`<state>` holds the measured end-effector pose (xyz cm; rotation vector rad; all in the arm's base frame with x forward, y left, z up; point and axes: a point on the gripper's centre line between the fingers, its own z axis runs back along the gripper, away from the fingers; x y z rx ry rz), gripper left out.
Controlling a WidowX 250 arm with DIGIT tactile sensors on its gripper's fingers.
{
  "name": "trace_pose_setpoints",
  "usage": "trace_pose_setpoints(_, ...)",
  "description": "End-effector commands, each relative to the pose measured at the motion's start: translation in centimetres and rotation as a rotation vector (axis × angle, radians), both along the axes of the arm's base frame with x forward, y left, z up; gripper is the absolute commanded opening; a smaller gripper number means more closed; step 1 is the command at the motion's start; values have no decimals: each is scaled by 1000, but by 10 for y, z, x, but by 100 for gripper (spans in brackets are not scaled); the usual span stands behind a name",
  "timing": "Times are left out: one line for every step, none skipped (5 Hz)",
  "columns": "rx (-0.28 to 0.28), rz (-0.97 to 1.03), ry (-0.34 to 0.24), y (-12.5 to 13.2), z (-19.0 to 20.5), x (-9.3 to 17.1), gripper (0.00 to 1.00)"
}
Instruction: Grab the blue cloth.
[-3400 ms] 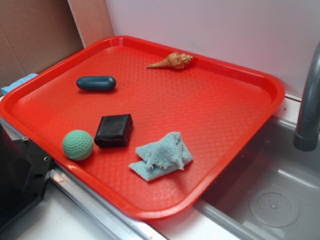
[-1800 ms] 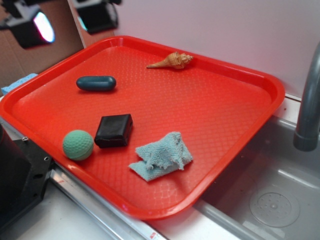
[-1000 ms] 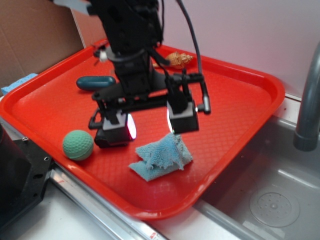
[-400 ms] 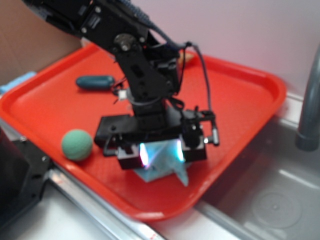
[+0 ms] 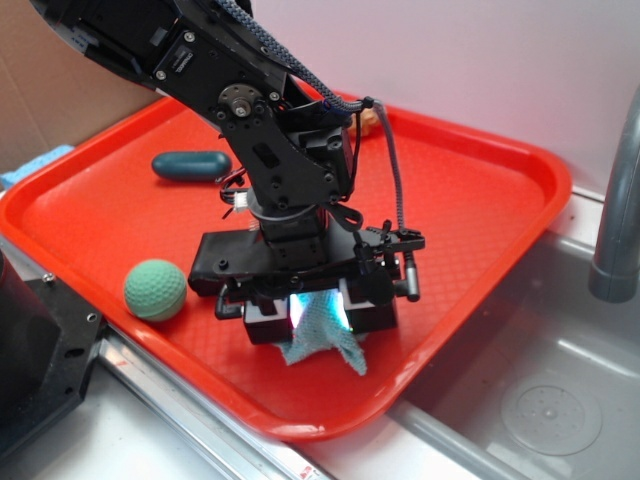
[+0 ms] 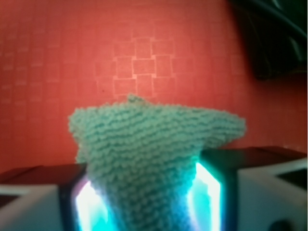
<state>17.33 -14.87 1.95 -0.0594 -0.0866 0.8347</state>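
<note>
Pinching the blue cloth [image 5: 322,330] between the jaws of the gripper [image 5: 318,308] on the red tray [image 5: 480,210].

The cloth is seen bunched between the two lit fingers [image 6: 211,185], a fold poking up past them and a corner trailing onto the tray's near edge. The gripper is clenched on it from straight above. The green ball [image 5: 155,290] is left well apart.

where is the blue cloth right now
In the exterior view the blue cloth is pinched between the gripper fingers near the front edge of the red tray, right of the green ball.
</note>
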Motion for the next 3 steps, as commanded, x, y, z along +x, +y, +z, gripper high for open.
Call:
trace_pose_setpoints(-22,-36,-34,16,21,4,0)
trace_pose_setpoints(-70,-180,-76,29,52,13,0)
trace_pose_setpoints(-90,-290,-85,47,81,24,0)
